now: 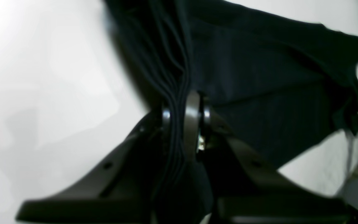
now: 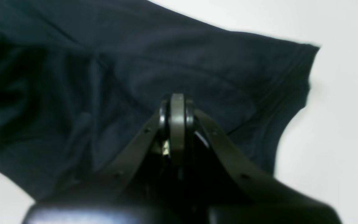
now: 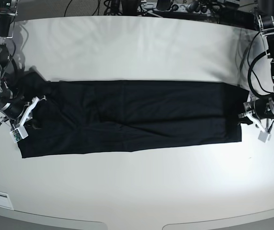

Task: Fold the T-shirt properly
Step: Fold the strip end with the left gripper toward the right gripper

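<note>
While the left gripper (image 1: pixel 186 115) has its jaws pinched on a bunched edge of the T-shirt (image 3: pixel 132 117), the right gripper (image 2: pixel 176 110) has its jaws pressed together over the cloth; whether cloth sits between them, can't tell. T-shirt lies as a long flat band across the white bench (image 3: pixel 141 52), one gripper at each end.

T-shirt (image 3: pixel 132 115) lies flat on table (image 3: pixel 141 182), long band across frame middle, left to right. Right claw (image 3: pixel 35 102) at band's left end, left claw (image 3: pixel 244 117) at right end, cloth bunched between its jaws. Cables (image 3: pixel 175 7) along top edge, behind table.
</note>
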`<control>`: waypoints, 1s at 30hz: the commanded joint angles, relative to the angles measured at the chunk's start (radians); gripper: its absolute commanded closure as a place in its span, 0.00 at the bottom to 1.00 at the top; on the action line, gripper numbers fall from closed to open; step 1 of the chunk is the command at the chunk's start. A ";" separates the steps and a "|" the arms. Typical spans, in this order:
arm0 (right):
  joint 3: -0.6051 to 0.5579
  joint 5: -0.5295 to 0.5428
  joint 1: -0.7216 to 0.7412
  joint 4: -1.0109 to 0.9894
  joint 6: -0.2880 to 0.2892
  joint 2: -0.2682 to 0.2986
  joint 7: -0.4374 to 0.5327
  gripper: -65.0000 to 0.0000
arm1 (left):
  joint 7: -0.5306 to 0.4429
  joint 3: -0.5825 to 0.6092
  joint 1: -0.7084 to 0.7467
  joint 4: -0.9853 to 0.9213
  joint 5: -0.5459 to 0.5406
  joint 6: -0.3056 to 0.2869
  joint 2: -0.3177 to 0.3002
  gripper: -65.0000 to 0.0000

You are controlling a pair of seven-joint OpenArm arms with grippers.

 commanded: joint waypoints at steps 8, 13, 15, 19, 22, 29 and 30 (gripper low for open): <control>-0.034 -0.129 0.074 -0.236 0.016 -0.048 0.117 1.00 | 0.062 -0.005 -0.020 0.013 -0.213 -0.090 -0.018 1.00; -0.051 -0.135 0.065 -0.294 0.021 -0.048 0.096 1.00 | 0.146 -0.005 -0.024 0.013 -0.364 -0.159 -0.017 1.00; -0.051 -0.129 0.065 -0.294 0.021 -0.048 0.079 1.00 | 0.158 -0.005 -0.034 0.024 -0.364 -0.170 -0.013 1.00; -0.051 -0.083 0.065 -0.290 0.021 -0.048 0.020 1.00 | 0.156 -0.005 -0.037 0.091 -0.364 -0.169 -0.009 1.00; -0.051 -0.053 0.065 -0.290 0.021 -0.048 -0.003 1.00 | 0.157 -0.005 -0.037 0.159 -0.364 -0.153 0.013 1.00; -0.051 -0.051 0.065 -0.290 0.021 -0.049 -0.006 1.00 | 0.152 -0.005 -0.037 0.266 -0.364 -0.185 0.158 1.00; -0.051 -0.055 0.065 -0.290 0.021 -0.049 -0.012 1.00 | 0.144 -0.005 -0.037 0.266 -0.364 -0.194 0.183 1.00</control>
